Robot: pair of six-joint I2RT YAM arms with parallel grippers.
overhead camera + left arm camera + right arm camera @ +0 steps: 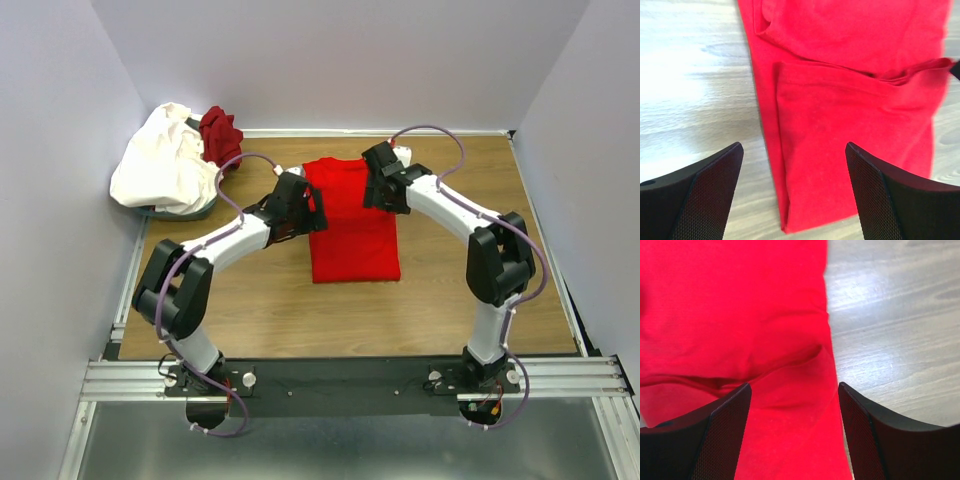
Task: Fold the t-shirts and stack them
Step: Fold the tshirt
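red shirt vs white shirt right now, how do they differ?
Shape: the red shirt is folded into a flat, narrow rectangle, while the white shirt is a crumpled, unfolded heap.
Place: the red shirt lies in the middle of the table. The white shirt sits at the far left corner, next to the maroon shirt.
Height: the red shirt lies flat and the white shirt is mounded up.
Shared: both are cloth and neither is gripped.

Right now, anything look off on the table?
Nothing spilled or damaged. The red t-shirt lies folded in the middle, but its upper layer is puckered into a ridge. The white t-shirt and maroon t-shirt sit crumpled at the far left corner, unfolded.
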